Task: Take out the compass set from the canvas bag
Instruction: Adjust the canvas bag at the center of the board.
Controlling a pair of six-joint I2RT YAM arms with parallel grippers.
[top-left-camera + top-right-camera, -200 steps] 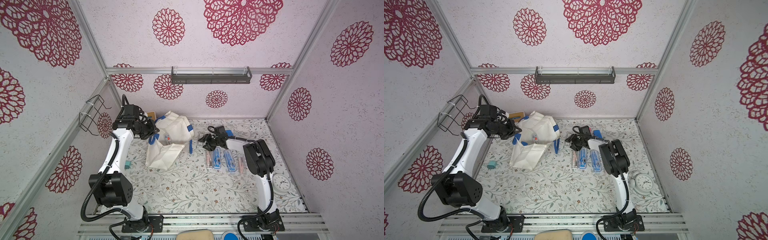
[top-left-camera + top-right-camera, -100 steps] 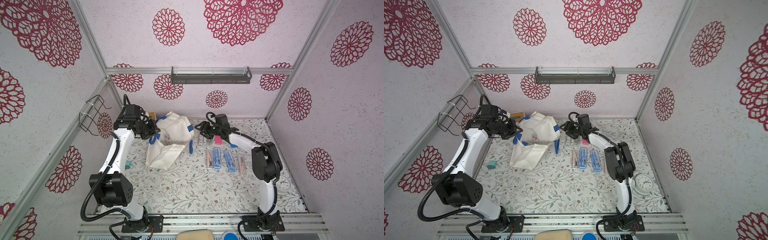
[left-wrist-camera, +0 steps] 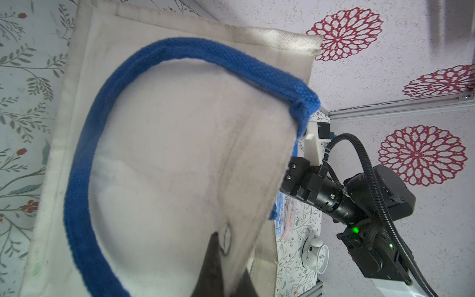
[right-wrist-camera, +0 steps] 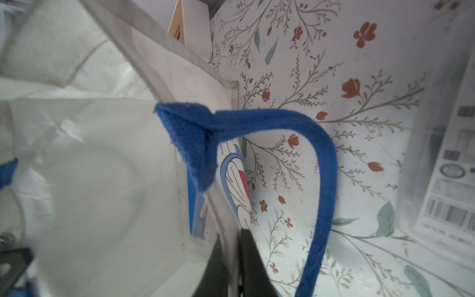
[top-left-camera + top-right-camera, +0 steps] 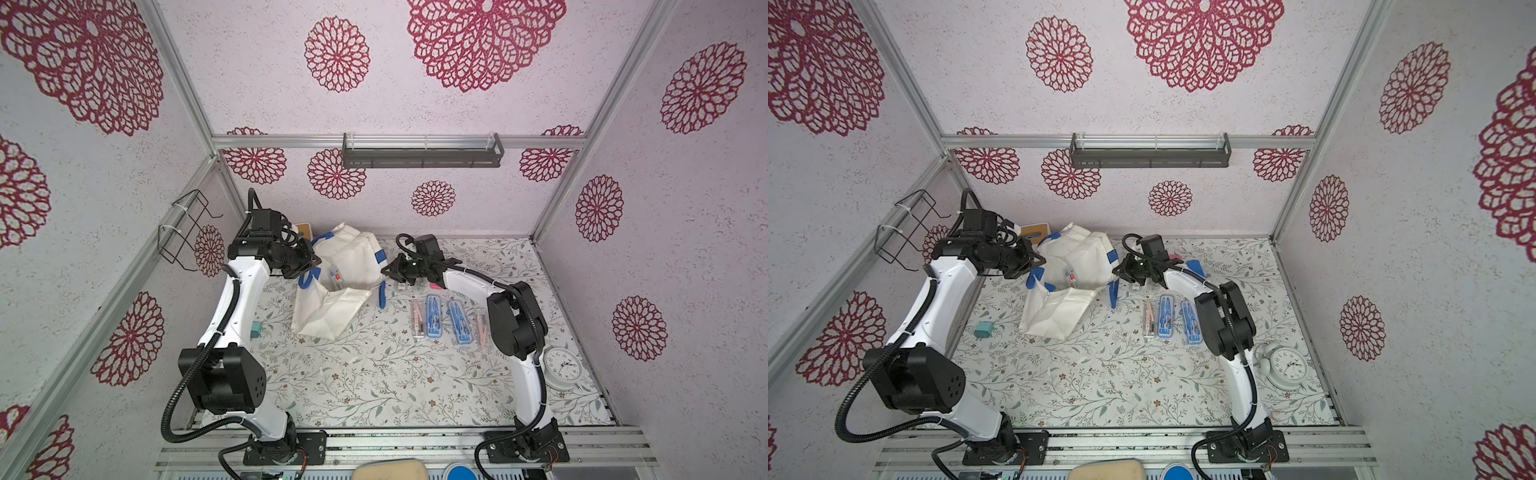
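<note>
pinching rim of limp cream canvas bag (image 5: 328,316): left gripper (image 3: 228,270), right gripper (image 4: 232,264); blue handles (image 4: 326,180) fuzzy.

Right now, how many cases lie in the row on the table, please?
4, side by side: pink case, blue case, second blue case, second pink case. Others may hide under the right arm or in the bag.

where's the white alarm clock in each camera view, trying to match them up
Top view: white alarm clock on the table, by the right arm's elbow, toward the front right corner.
Top view: same spot beside that elbow.
Left wrist: small, on the table past the canvas bag's edge, near the right arm.
Right wrist: not in it.
Shared landmark: the canvas bag, in all four.
</note>
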